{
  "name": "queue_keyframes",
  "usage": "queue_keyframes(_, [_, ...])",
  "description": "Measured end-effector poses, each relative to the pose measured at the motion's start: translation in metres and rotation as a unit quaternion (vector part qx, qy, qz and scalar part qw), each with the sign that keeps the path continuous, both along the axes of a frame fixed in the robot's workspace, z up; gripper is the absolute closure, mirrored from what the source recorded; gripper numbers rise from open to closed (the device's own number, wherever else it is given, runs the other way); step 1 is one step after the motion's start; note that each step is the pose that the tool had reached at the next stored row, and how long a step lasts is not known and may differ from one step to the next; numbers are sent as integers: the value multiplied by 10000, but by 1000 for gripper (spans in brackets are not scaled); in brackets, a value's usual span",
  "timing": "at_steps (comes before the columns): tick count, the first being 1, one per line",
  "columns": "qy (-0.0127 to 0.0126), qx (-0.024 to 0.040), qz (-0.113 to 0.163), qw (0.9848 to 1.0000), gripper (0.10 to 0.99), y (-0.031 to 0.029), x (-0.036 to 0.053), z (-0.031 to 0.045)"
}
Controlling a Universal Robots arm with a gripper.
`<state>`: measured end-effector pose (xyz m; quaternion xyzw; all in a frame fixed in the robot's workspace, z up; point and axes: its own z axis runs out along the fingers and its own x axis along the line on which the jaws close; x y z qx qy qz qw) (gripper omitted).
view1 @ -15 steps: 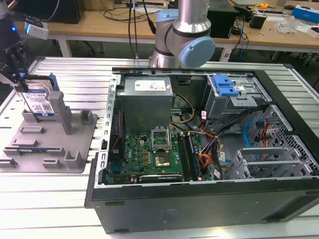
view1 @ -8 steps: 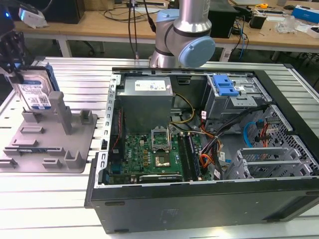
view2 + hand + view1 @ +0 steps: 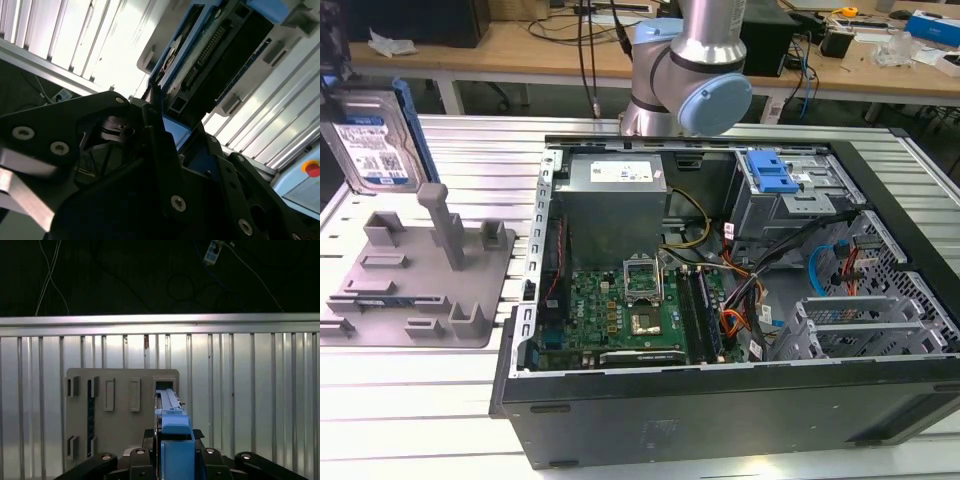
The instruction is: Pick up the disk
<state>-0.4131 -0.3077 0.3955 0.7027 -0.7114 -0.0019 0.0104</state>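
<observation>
Disk held on edge at upper left of the exterior view, above the fixture.

Largest first: PC case (image 3: 720,400) fills centre-right, arm (image 3: 685,70) top centre, grey fixture (image 3: 415,275) lower left on the slatted table (image 3: 470,140). I see the disk (image 3: 372,140) upright above the fixture's far end, label facing camera, blue rail (image 3: 408,120) on its side. In both wrist views the gripper (image 3: 174,440) is clamped on the disk's (image 3: 169,402) edges, so it's carrying it. I'd judge it stiff, dense, shock-sensitive; metal faces slick. Best hold is across the railed long edges, not the label or connector end (image 3: 210,55).
</observation>
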Motion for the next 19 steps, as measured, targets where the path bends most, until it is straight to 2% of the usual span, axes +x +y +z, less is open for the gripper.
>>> queue_keyframes(1, [-1,0,3,10000,718,0,2,54])
queue_keyframes(2, [0,1,10,10000,718,0,7,159])
queue_keyframes(4, [0,0,14,10000,718,0,12,260])
queue_keyframes(5, [0,0,19,10000,718,-1,18,343])
queue_keyframes(7, [0,0,23,10000,718,0,23,436])
queue_keyframes(8, [-1,0,28,10000,718,0,29,518])
queue_keyframes(11, [1,0,33,10000,718,0,39,657])
queue_keyframes(19, [0,10,33,10000,718,-2,40,668])
